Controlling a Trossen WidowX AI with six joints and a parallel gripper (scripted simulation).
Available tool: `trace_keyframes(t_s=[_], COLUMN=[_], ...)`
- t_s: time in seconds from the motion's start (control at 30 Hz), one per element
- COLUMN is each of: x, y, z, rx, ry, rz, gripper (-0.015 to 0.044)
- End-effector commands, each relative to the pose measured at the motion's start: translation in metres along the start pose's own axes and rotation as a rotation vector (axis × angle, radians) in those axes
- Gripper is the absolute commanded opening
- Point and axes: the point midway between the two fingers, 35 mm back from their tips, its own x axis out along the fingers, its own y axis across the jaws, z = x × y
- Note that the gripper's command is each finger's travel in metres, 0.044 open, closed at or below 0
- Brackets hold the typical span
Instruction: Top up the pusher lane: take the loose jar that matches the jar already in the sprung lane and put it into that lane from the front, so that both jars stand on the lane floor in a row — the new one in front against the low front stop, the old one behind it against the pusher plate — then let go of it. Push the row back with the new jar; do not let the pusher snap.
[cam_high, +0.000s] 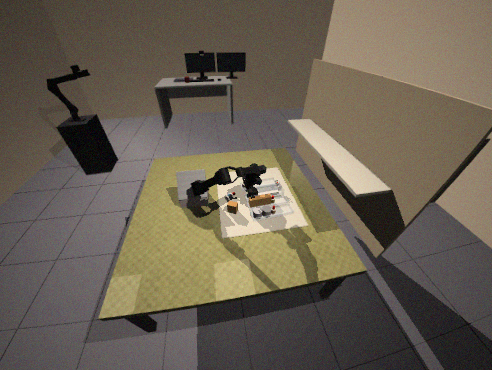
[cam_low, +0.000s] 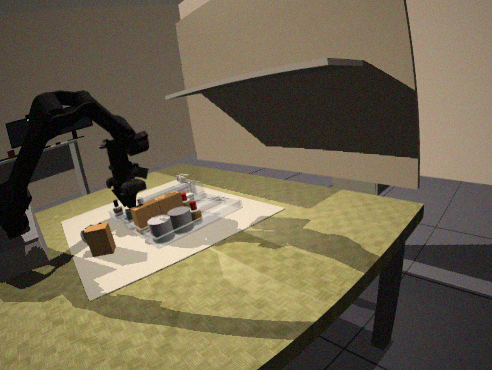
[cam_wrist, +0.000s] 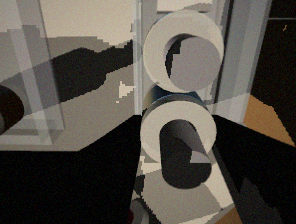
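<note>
My gripper (cam_high: 251, 196) (cam_low: 132, 204) (cam_wrist: 174, 122) points down over a clear-walled lane (cam_wrist: 138, 75) and is shut on a jar with a white ring-shaped top. In the wrist view the held jar (cam_wrist: 178, 110) is between the fingertips. A matching jar (cam_wrist: 154, 50) stands just behind it in the lane, with a similar white ring top and a dark blue body. The two tops sit close together in line; whether the jars touch is unclear. The held jar's base, the front stop and the pusher plate are hidden. The top and exterior views barely show the jars behind the gripper.
Beside the lane is a row of brown boxes (cam_high: 261, 201) (cam_low: 155, 208) (cam_wrist: 270, 120), then two grey cans (cam_low: 161, 228) and red-capped bottles (cam_low: 193, 205). A loose brown box (cam_high: 232, 207) (cam_low: 101, 240) stands on the white sheet (cam_high: 295, 220), in front of the lanes. A dark-topped small bottle (cam_low: 117, 207) is near the gripper.
</note>
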Motion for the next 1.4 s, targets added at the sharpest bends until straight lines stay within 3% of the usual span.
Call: trace_keyframes(t_s=[0.0,1.37], x=[0.001,0.012], y=[-0.001,-0.002], z=[0.003,0.000], rx=[0.006,0.006], ry=[-0.012,-0.012], rz=[-0.007,-0.008], gripper=[0.0000,0.0000])
